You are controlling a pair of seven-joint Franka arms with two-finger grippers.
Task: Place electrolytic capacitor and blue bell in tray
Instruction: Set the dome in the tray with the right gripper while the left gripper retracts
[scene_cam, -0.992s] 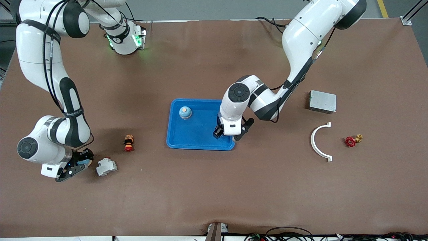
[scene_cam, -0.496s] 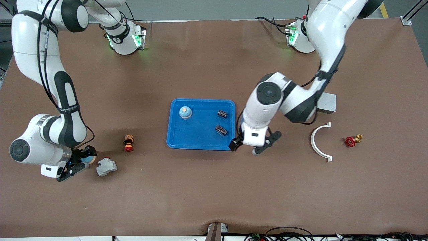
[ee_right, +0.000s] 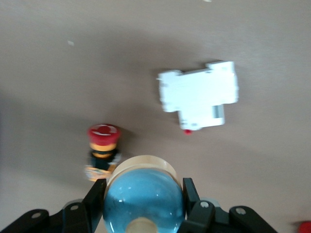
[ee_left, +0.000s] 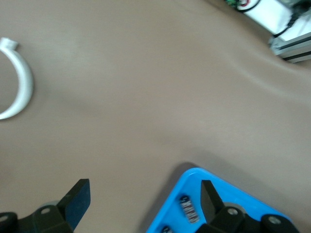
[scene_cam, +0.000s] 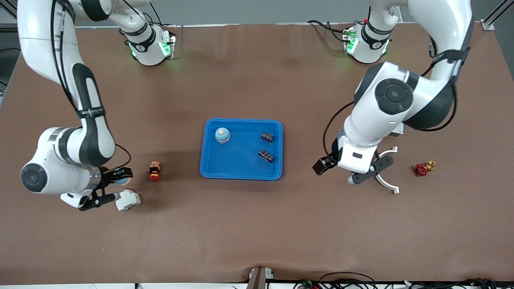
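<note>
The blue tray (scene_cam: 241,162) lies mid-table. In it stand a blue bell (scene_cam: 222,135) and two black electrolytic capacitors (scene_cam: 267,137) (scene_cam: 266,155). My right gripper (scene_cam: 116,185) is shut on a second blue bell (scene_cam: 119,180), low over the table beside the white breaker. In the right wrist view the bell (ee_right: 144,199) sits between the fingers. My left gripper (scene_cam: 336,172) is open and empty, over bare table between the tray and the white arc. The left wrist view shows the tray's corner (ee_left: 195,176) with a capacitor (ee_left: 187,210) in it.
A white circuit breaker (scene_cam: 128,199) and a red-capped button (scene_cam: 154,171) lie toward the right arm's end. A white arc (scene_cam: 388,185), a red valve (scene_cam: 421,169) and a grey box (scene_cam: 398,128), mostly hidden by the left arm, lie toward the left arm's end.
My left gripper has left the tray, moved toward its own end of the table and now stands open, with a second capacitor lying in the tray. My right gripper has shifted toward the tray with the bell.
</note>
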